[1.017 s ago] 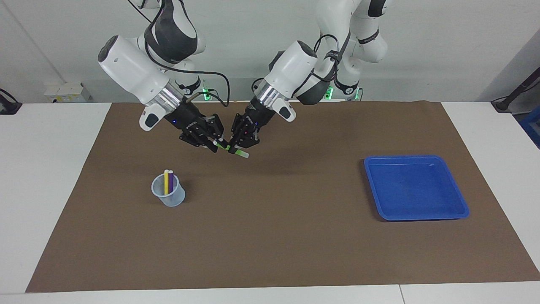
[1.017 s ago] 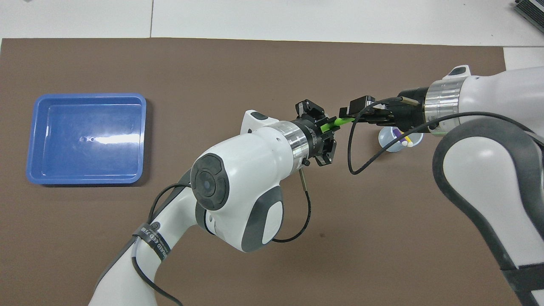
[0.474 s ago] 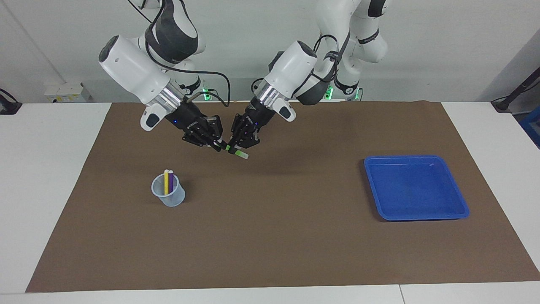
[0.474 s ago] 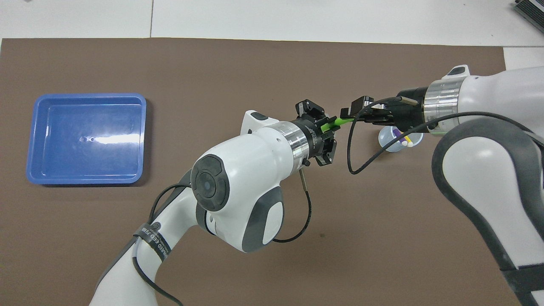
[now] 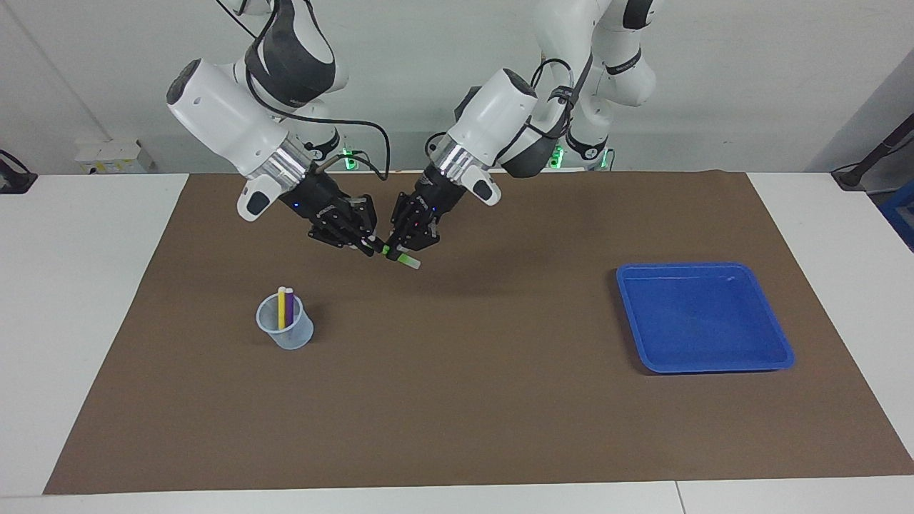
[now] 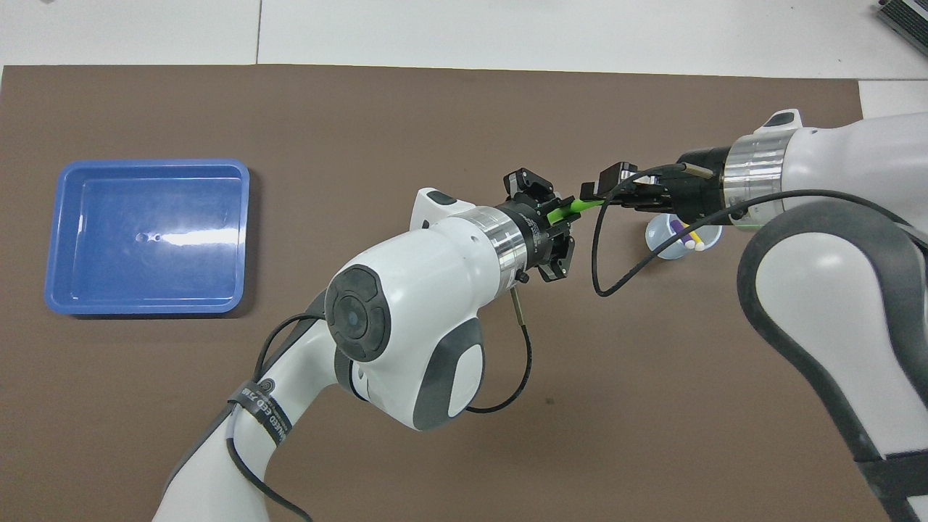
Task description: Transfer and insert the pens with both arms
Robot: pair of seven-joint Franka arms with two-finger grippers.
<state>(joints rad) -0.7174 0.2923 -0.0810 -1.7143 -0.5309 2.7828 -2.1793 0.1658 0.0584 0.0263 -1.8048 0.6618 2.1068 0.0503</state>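
A wide brown mat [image 5: 457, 400] lies mostly bare across the lower frame. A shallow blue plastic tray [image 5: 782, 357] sits at right. Upper centre, the right gripper [image 5: 370, 248] and left gripper [image 5: 392, 252] both clench the slim green pen [image 5: 401, 258] aloft. Only the facing view fully shows the clear cup [image 5: 285, 334] holding yellow and purple pens.

two pens [image 5: 285, 305] in cup [image 5: 287, 335]

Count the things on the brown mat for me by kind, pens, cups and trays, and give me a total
Pens: 3: green pen held up over the mat between both arms, yellow pen and purple pen standing in the cup
Cups: 1: clear cup
Trays: 1: blue tray
Total: 5
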